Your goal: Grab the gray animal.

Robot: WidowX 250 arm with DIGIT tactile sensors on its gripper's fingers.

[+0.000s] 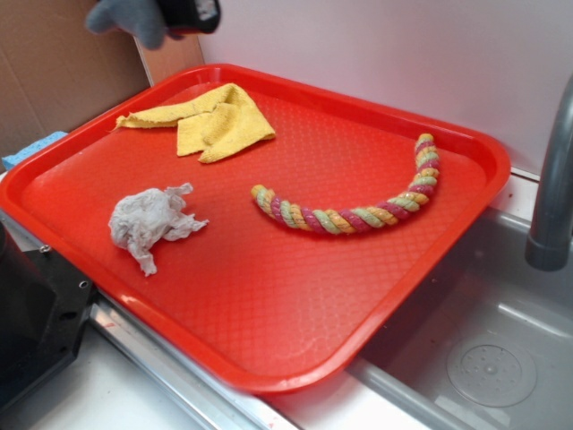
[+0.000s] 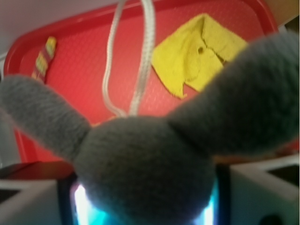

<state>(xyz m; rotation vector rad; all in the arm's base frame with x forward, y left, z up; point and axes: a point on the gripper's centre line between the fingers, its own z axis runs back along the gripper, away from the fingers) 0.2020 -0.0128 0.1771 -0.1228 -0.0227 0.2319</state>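
The gray animal (image 2: 145, 168) fills the lower part of the wrist view, its round body wedged between my gripper's (image 2: 146, 197) two pale fingers, its two long ears spreading up left and right. My gripper is shut on it. In the exterior view the gray animal (image 1: 134, 16) hangs at the top left edge, high above the red tray's (image 1: 269, 305) far left corner, held by the dark gripper (image 1: 183, 13), which is mostly cut off by the frame.
On the tray lie a yellow cloth (image 1: 210, 121), a crumpled white tissue (image 1: 148, 219) and a multicolored braided rope (image 1: 358, 210). A steel sink (image 1: 483, 340) and grey faucet (image 1: 555, 179) stand to the right. Cardboard (image 1: 54, 72) is behind on the left.
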